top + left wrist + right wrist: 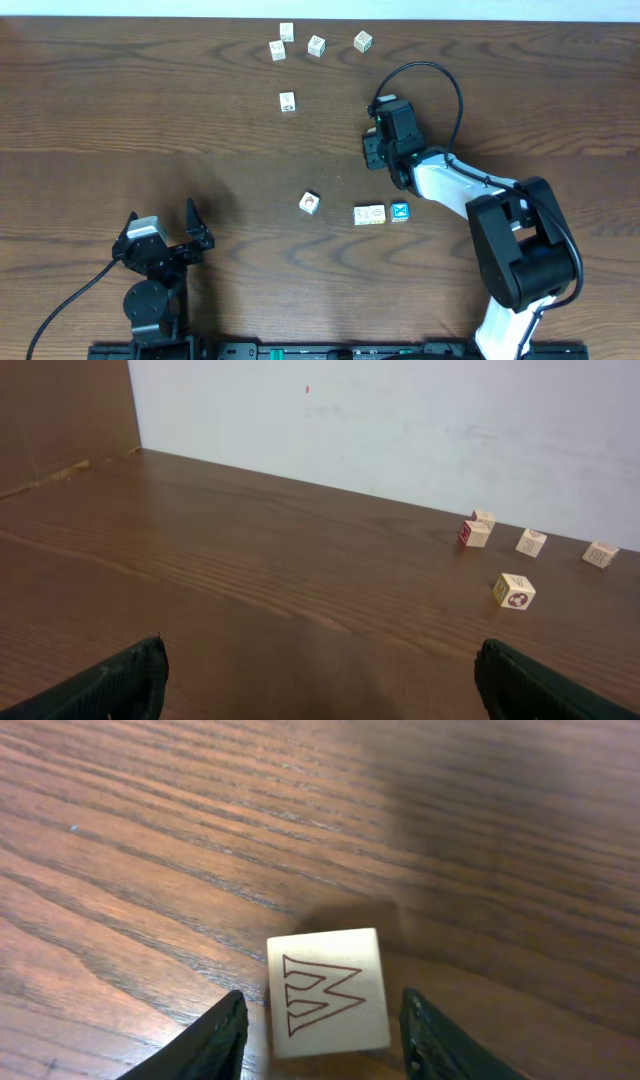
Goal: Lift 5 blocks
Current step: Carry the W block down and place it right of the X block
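Note:
In the right wrist view a cream block (pixel 328 990) with a red-brown line drawing lies flat on the table between the fingers of my right gripper (pixel 323 1012). A narrow gap shows on each side of it, so the gripper is open around it. From overhead the right gripper (pixel 372 152) hides this block. Nearer the front lie a blue block with a white X (pixel 400 211), two yellowish blocks just beside it, and a block with a reddish picture (pixel 310 202). My left gripper (pixel 165 236) rests open and empty at the front left.
More cubes sit at the back: a lone one (pixel 287 101), a pair (pixel 278 48), and two others (pixel 316 45) (pixel 363 41). The left wrist view shows the same cubes (pixel 514 591) before a white wall (pixel 400 420). The right arm's cable (pixel 445 80) loops above the table.

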`<action>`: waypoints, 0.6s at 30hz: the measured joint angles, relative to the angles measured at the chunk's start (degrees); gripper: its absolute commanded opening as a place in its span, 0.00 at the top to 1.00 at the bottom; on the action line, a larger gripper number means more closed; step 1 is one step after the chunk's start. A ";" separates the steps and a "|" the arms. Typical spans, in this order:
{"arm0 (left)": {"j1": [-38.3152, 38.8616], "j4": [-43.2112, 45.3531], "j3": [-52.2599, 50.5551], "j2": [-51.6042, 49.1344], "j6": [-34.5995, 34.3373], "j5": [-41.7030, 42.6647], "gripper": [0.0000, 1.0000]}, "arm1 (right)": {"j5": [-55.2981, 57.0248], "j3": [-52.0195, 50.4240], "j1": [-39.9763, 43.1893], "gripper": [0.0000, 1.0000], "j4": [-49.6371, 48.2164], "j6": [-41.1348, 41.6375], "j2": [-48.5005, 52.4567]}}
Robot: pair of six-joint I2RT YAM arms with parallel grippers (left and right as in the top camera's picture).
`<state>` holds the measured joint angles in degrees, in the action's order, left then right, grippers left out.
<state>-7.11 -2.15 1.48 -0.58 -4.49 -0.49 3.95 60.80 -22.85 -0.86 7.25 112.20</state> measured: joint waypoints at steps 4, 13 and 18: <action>0.00 0.00 -0.02 0.00 0.00 0.00 0.02 | -0.61 0.00 0.00 0.55 -1.55 -0.81 0.15; 0.00 0.00 0.00 0.00 0.00 0.00 0.02 | -1.05 0.00 0.00 0.64 -3.63 -1.70 0.15; 0.00 0.00 0.00 0.00 -0.02 0.00 0.02 | -1.03 0.00 0.00 0.64 -3.21 -1.68 0.15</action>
<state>-7.11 -2.15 1.48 -0.58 -4.51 -0.49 2.92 60.80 -22.85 -4.08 5.56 112.36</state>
